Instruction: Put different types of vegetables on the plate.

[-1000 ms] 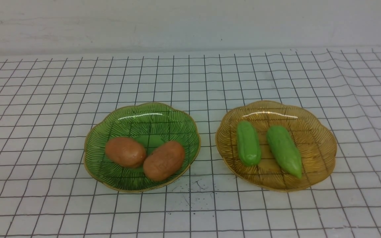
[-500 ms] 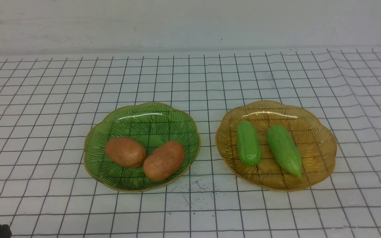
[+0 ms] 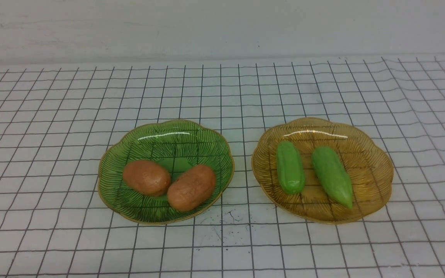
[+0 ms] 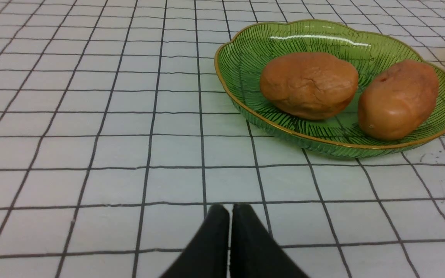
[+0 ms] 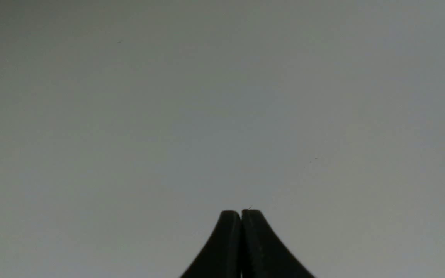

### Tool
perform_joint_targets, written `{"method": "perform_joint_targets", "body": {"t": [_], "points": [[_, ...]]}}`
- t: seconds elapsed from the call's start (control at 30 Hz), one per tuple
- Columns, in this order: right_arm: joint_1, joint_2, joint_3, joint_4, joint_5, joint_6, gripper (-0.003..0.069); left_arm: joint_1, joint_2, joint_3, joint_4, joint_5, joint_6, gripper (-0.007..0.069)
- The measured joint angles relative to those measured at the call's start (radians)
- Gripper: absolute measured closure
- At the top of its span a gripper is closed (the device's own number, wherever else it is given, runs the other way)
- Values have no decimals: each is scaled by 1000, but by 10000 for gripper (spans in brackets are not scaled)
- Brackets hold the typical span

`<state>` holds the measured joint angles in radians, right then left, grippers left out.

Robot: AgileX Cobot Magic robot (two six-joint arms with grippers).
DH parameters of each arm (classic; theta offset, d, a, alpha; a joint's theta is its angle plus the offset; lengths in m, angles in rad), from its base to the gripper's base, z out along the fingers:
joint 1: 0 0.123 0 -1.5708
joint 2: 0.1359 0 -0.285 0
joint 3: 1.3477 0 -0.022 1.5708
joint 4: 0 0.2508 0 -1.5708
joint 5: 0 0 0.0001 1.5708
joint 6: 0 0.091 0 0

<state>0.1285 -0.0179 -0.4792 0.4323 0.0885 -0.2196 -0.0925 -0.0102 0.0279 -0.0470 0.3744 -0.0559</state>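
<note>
Potatoes, two orange-brown ovals (image 3: 146,177) (image 3: 191,187), lay touching in the green glass plate (image 3: 160,136) on the left; the blunt gourd (image 3: 290,172) and pointed gourd (image 3: 332,176) lay side by side in the amber plate (image 3: 373,166) on the right, on the grid-lined tablecloth (image 3: 52,116). No writing was readable anywhere. Only the wrist views showed the grippers: the left gripper (image 4: 230,210) hovered low near the green plate, fingers pressed together and empty; the right gripper (image 5: 241,213), likewise closed, faced a blank grey surface. The dark arm tip seen at the front view's left edge a second earlier had gone.
</note>
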Motion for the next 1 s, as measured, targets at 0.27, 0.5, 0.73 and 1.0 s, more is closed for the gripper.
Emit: {"method": "perform_joint_targets", "body": {"t": [0.27, 0.5, 0.73, 1.0], "points": [[0, 0, 0, 0, 0, 0, 674, 0, 0, 0, -13, 0, 0, 632], [0, 0, 0, 0, 0, -3, 673, 0, 0, 0, 0, 0, 5, 632], [0, 0, 0, 0, 0, -3, 673, 0, 0, 0, 5, 0, 8, 632], [0, 0, 0, 0, 0, -3, 673, 0, 0, 0, 8, 2, 8, 632]]}}
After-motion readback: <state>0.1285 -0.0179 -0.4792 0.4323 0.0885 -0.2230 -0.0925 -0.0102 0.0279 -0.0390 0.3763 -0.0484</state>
